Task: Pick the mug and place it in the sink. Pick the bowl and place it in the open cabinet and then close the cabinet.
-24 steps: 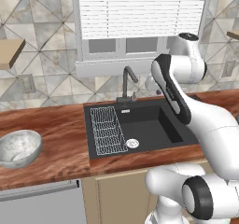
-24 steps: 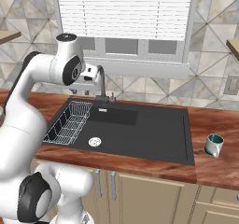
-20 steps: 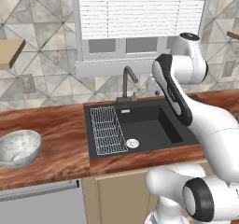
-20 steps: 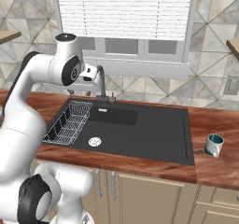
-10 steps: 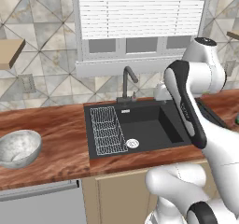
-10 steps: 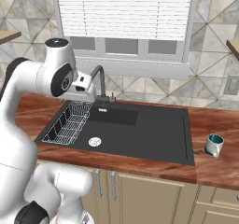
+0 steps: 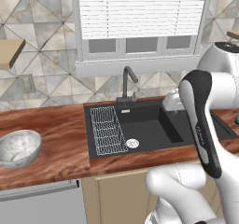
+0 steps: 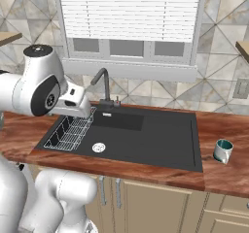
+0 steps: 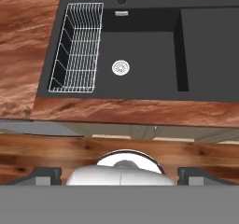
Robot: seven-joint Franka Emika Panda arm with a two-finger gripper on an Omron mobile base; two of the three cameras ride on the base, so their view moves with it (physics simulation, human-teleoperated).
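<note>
Bowl (image 7: 18, 147), mottled grey-white, sits upright on the wooden worktop (image 7: 60, 139) at far left, well apart from the sink (image 7: 149, 125). Sink basin is black; white wire rack (image 7: 108, 130) occupies its left part, round silver drain (image 7: 132, 143) just beside the rack, dark gooseneck faucet (image 7: 128, 80) behind. Teal mug (image 8: 223, 151) stands on the worktop right of the sink, near its edge, not touching. Tool (image 9: 119, 174), seen from the hand camera, looks down over the sink; its fingers (image 9: 44, 175) are spread wide apart, gripping nothing.
</note>
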